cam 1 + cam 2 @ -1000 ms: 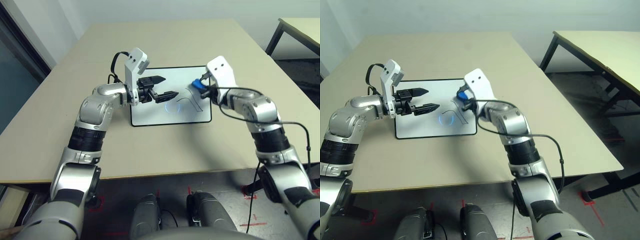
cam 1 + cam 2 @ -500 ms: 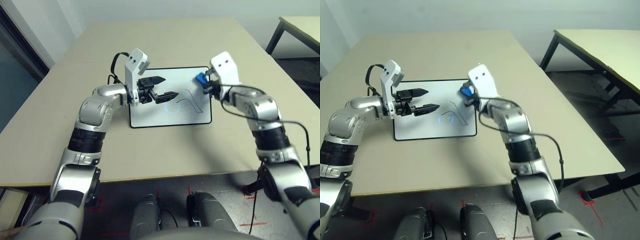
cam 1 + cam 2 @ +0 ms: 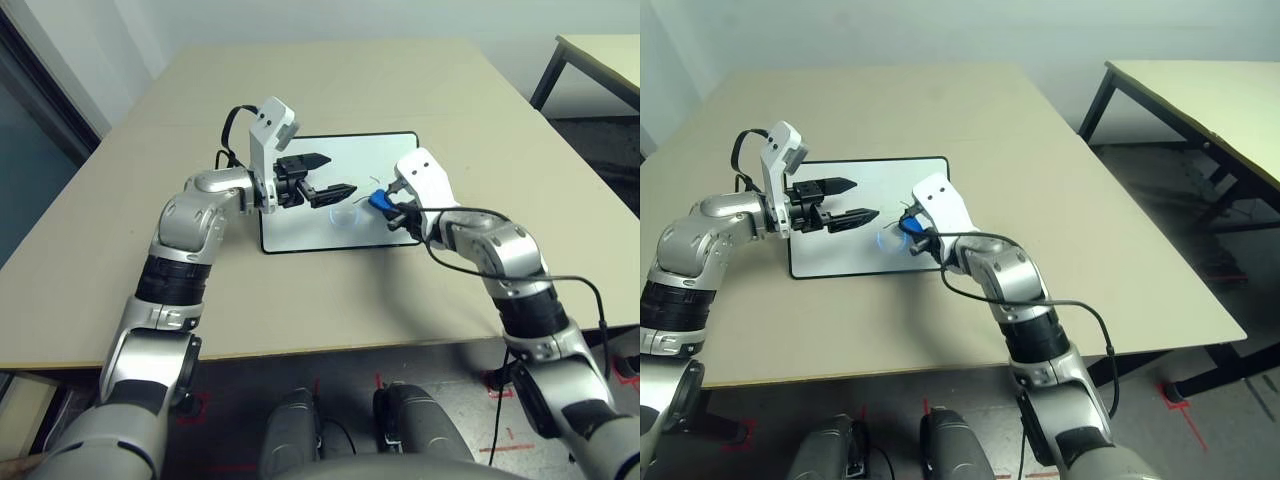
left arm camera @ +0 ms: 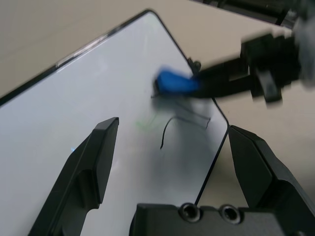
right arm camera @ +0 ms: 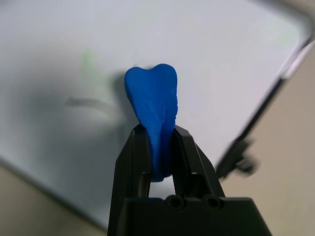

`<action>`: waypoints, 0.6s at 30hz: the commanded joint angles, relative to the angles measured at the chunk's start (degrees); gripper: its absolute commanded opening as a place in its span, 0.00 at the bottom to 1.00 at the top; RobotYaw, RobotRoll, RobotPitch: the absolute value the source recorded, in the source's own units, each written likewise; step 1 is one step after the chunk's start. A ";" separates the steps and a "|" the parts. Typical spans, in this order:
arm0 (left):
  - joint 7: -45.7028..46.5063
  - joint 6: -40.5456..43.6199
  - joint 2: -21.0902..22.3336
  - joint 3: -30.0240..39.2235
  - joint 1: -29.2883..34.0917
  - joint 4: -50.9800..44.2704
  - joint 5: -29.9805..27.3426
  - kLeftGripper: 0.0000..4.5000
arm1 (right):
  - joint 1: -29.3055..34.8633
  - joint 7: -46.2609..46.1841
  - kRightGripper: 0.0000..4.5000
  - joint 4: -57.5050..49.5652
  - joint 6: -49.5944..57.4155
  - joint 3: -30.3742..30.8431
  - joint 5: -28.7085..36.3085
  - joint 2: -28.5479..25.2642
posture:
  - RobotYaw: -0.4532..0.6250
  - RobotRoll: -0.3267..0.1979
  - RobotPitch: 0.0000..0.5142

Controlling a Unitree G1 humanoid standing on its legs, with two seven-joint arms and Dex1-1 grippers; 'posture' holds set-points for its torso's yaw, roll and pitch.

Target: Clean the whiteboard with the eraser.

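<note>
Since the earlier frames, our right gripper [image 3: 385, 205] had swung the eraser [image 3: 380, 201] from the far right corner of the whiteboard [image 3: 305, 230] back toward its near right part, and the long curved stroke that ran across that side was still mostly there. Our left arm had barely shifted.

We held the eraser pinched tight between our right fingers [image 5: 129, 162], its blue end sticking out past the tips; the lower part of the block was hidden between them. We could not tell for sure whether it pressed on the board or hung just above it, since our right wrist housing covered the spot in the head views and the left wrist view was blurred there.

Our left gripper [image 3: 325, 175] hovered over the board's left half with its jaws standing wide apart and nothing between them.

What remained of the drawing was hard to read: in the left wrist view a dark hooked line [image 4: 165, 135] beside the eraser.

The board lay flat on the tan table [image 3: 330, 290], its near right corner hidden by our right arm.
</note>
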 commanded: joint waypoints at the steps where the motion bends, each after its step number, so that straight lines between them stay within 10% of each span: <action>1: -0.60 1.90 1.02 -1.19 1.77 -1.32 -0.11 1.00 | -0.72 0.06 0.13 1.85 -2.43 0.20 -0.99 0.22 | 0.35 0.62 0.13; 18: -0.09 5.14 1.71 -0.89 3.47 -4.02 -1.01 1.00 | 7.92 2.37 0.13 -5.22 4.60 4.84 -1.34 -1.82 | 0.35 0.62 0.19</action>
